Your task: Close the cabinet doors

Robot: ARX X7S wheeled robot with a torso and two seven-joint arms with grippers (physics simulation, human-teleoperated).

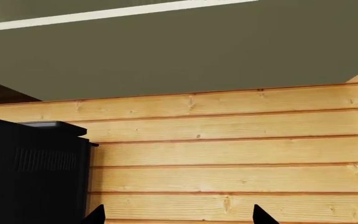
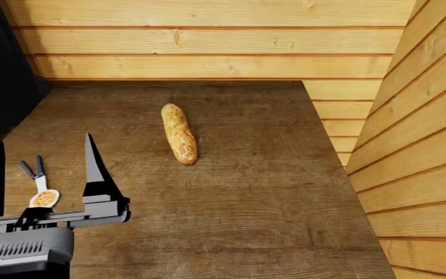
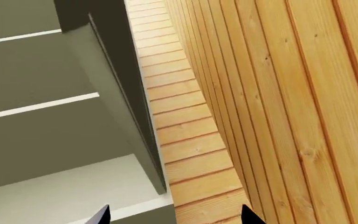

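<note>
We see the left gripper point(image 2: 41, 168) spread wide over the wooden counter point(image 2: 269, 192), gripping nothing, baguette point(image 2: 179, 133) just ahead of it, right gripper point(image 3: 174, 215) likewise parted and empty beside the plank wall point(image 3: 278, 93), cabinet door point(image 3: 113, 70) edge-on in its wrist view

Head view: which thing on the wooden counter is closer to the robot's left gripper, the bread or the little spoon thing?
The small grey-handled utensil, lying right beside the left gripper; the golden bread loaf sits farther off, mid-counter.
</note>
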